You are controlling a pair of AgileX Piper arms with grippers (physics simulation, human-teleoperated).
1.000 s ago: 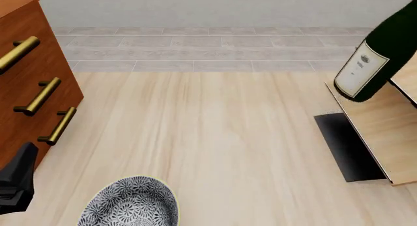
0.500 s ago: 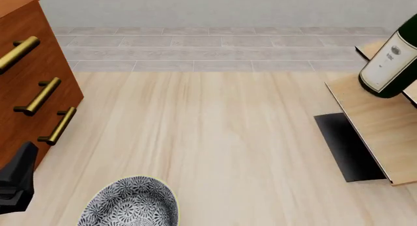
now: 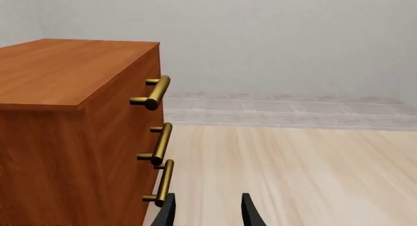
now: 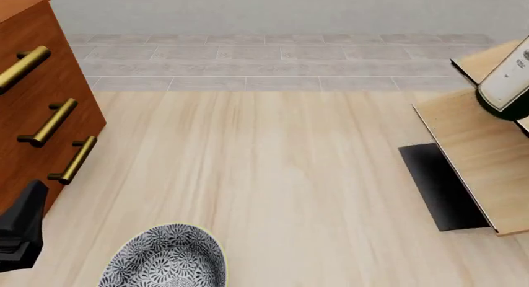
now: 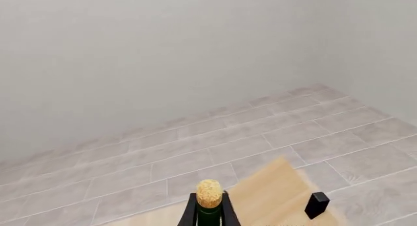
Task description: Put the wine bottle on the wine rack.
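The right claw (image 5: 209, 215) pinches the wine bottle (image 4: 508, 88) at its neck, base tilted over the wine rack (image 4: 479, 152) at the desk's right edge. The left claw (image 3: 207, 211), spread and empty, sits far off.

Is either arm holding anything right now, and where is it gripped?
The right arm's fingers grip the wine bottle at its neck, just below the cork. The left gripper is open, holding nothing.
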